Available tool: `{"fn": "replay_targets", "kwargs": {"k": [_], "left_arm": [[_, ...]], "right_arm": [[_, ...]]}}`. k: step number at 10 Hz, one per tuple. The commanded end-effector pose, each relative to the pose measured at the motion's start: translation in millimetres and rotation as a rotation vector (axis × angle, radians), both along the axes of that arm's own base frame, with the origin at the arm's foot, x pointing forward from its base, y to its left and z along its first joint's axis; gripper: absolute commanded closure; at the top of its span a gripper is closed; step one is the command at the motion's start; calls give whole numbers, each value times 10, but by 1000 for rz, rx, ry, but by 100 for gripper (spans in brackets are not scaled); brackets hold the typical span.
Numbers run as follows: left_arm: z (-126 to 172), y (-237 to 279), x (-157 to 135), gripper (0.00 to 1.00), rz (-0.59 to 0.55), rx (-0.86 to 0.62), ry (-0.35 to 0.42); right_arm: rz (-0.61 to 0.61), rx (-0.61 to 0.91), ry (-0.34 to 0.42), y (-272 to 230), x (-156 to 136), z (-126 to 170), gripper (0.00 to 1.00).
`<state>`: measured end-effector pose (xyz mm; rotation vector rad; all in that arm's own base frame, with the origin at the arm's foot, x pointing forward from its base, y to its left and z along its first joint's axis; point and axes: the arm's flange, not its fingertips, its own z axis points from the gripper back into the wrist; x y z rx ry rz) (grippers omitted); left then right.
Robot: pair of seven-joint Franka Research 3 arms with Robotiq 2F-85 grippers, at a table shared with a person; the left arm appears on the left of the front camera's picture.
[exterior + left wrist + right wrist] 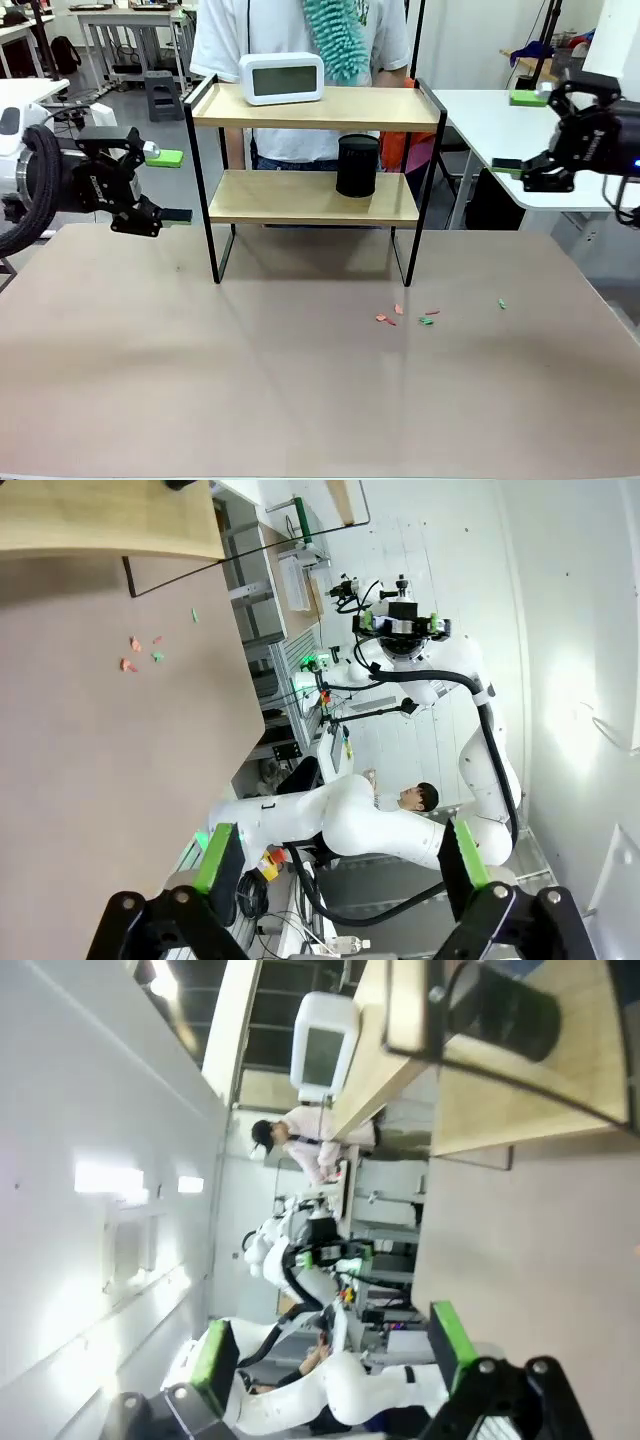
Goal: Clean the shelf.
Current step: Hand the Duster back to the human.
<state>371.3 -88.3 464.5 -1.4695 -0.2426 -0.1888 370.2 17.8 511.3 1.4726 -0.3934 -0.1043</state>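
The shelf (300, 108) stands at the far middle of the brown table, two light boards in a black frame. A white digital clock (282, 78) sits on its top board and a black cylinder (358, 165) on the lower one. Behind it a person has a teal fluffy duster (337, 35) hanging down their chest above the top board. My left gripper (170, 186) hovers open left of the shelf, apart from it. My right gripper (517, 132) hangs open to the shelf's right, over the table's edge. The wrist views show each gripper (342, 860) (333, 1350) holding nothing, with the shelf (100, 515) (480, 1090) close by.
Small coloured paper scraps (402, 316) lie on the tabletop (250, 380) in front of the shelf's right legs, with one more scrap (502, 303) farther right. A white table (490, 120) stands behind my right gripper.
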Motion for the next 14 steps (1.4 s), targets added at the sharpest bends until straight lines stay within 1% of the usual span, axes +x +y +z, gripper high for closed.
{"fn": "replay_targets", "kwargs": {"k": [1, 14], "left_arm": [[180, 35, -139, 0, 13, -24, -44], [180, 35, -139, 0, 13, -24, -44]], "right_arm": [[-46, -47, -11, -282, -22, 79, 0], [-46, -47, -11, -282, -22, 79, 0]]}}
